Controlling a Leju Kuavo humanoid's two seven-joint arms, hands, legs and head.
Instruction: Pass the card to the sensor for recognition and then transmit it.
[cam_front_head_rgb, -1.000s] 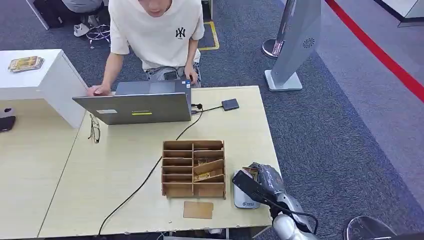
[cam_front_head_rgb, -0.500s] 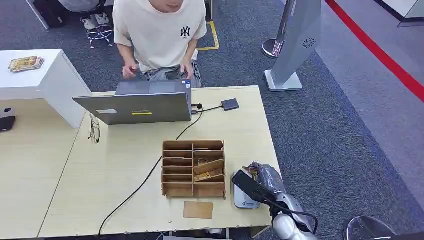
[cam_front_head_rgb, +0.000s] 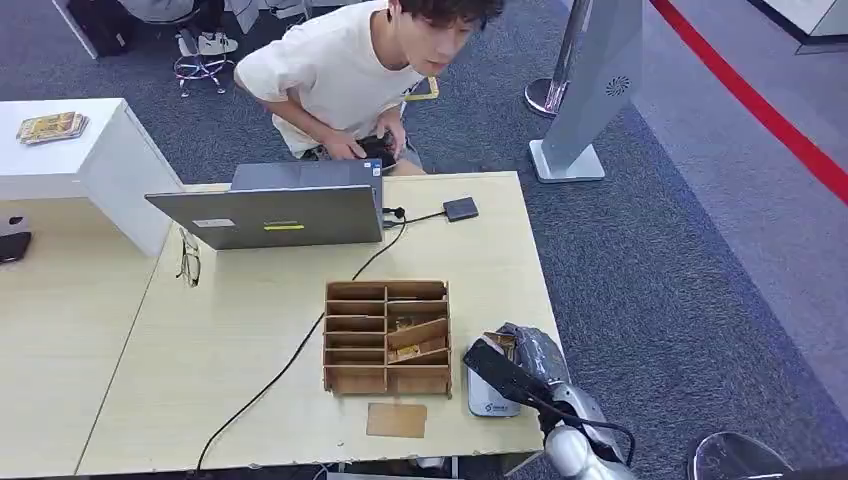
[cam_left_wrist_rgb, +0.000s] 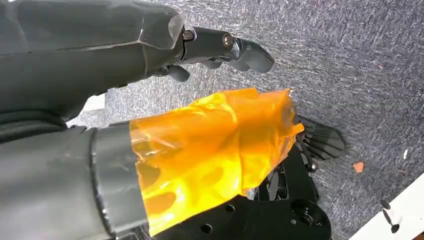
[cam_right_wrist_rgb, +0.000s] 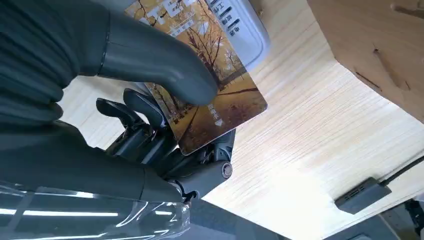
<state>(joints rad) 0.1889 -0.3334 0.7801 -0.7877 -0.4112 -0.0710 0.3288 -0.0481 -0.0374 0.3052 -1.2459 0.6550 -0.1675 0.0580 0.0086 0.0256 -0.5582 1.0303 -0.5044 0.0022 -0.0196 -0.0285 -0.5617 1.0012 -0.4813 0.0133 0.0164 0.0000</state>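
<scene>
Right hand (cam_right_wrist_rgb: 150, 100) pinches card (cam_right_wrist_rgb: 210, 95) just above white sensor (cam_front_head_rgb: 488, 392) at worktop (cam_front_head_rgb: 240, 330) edge, beside wooden organiser (cam_front_head_rgb: 386, 337). Left hand (cam_left_wrist_rgb: 220, 47) hangs released over carpet.

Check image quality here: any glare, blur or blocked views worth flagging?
Head view: even lighting, sharp; the right hand partly covers the sensor. Right wrist view: card print crisp, thumb close and soft. Left wrist view: orange film on the left hand gleams and blocks much of the carpet.

A glossy printed card (cam_right_wrist_rgb: 220, 95), a smooth white plastic sensor (cam_right_wrist_rgb: 245, 30), a matt pale wood-grain table (cam_right_wrist_rgb: 310, 130).
</scene>
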